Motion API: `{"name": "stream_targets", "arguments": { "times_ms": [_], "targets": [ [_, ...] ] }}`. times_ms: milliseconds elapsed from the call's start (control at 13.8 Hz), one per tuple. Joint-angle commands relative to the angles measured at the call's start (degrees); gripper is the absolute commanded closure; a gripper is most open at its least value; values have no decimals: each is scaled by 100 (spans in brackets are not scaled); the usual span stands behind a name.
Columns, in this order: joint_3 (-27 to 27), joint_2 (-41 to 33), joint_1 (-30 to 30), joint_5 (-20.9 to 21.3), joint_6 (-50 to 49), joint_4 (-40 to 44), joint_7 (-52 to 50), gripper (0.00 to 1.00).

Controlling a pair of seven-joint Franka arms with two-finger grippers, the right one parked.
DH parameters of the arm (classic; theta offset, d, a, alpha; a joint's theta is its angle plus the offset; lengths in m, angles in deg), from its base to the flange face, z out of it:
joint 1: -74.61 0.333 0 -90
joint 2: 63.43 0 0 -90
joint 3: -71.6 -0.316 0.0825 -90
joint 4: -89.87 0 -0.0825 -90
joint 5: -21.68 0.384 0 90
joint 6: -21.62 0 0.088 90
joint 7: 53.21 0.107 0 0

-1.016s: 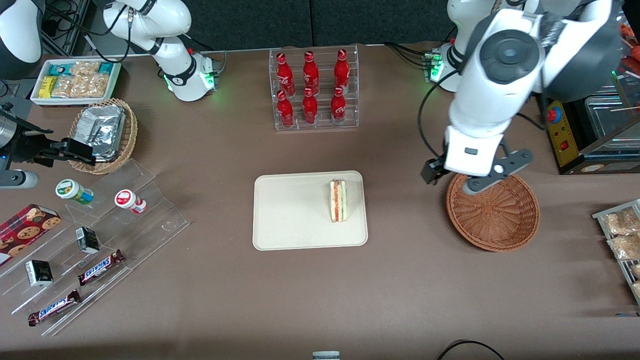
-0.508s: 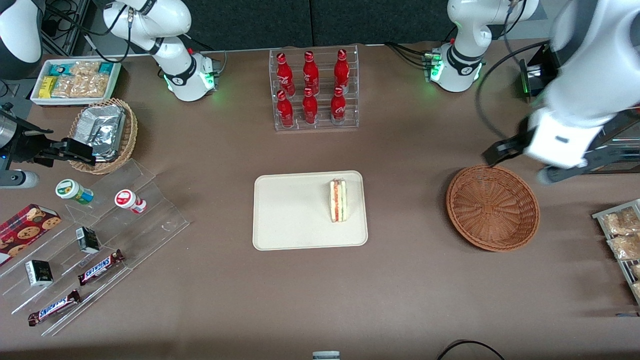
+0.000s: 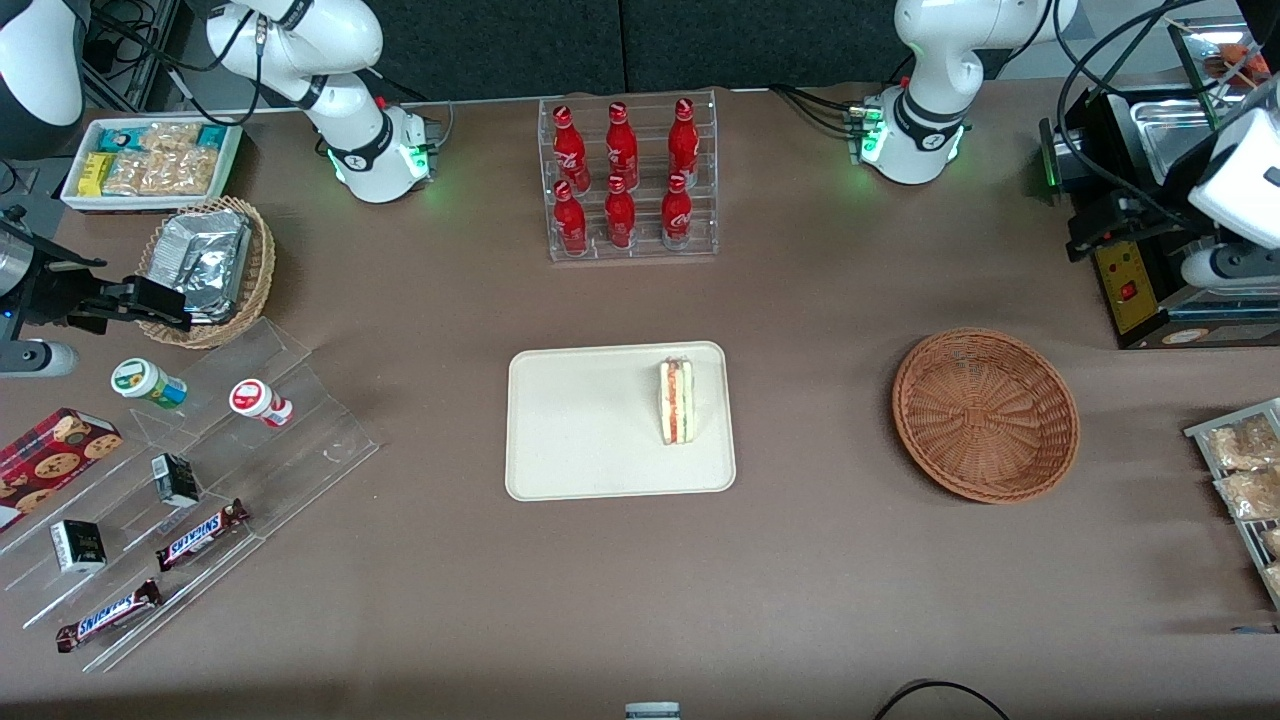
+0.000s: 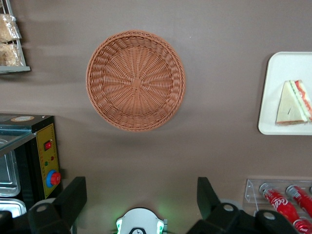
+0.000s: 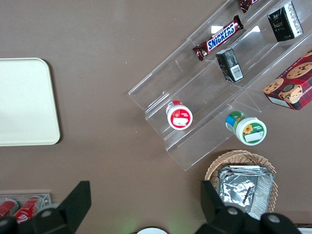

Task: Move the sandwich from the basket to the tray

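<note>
The sandwich (image 3: 677, 402) lies on the cream tray (image 3: 580, 430), near the tray edge closest to the basket; the left wrist view shows the sandwich (image 4: 292, 102) as a pale wedge with red and green filling on the tray (image 4: 287, 68). The reddish-brown wicker basket (image 3: 985, 415) holds nothing, as its bare weave (image 4: 135, 80) shows. My gripper (image 4: 140, 197) is open with nothing between its fingers. It hangs high at the working arm's end of the table (image 3: 1225, 266), well away from the basket and over the black machine.
A black machine with a yellow panel (image 3: 1125, 275) stands under the gripper. A wire rack of snack bags (image 3: 1245, 470) sits nearer the front camera. A clear rack of red bottles (image 3: 627, 180) stands farther back than the tray. Acrylic shelves (image 3: 200, 450) lie toward the parked arm's end.
The working arm has swung from over the basket out to its own end of the table and risen. The sandwich has stayed on the tray.
</note>
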Motion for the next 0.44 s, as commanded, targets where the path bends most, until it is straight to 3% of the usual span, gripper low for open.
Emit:
{"name": "stream_targets", "arguments": {
  "times_ms": [0, 363],
  "targets": [
    [-12, -334, -19, -77, 180, -358, 134, 0],
    [6, 114, -27, -69, 154, 108, 134, 0]
  ]
}}
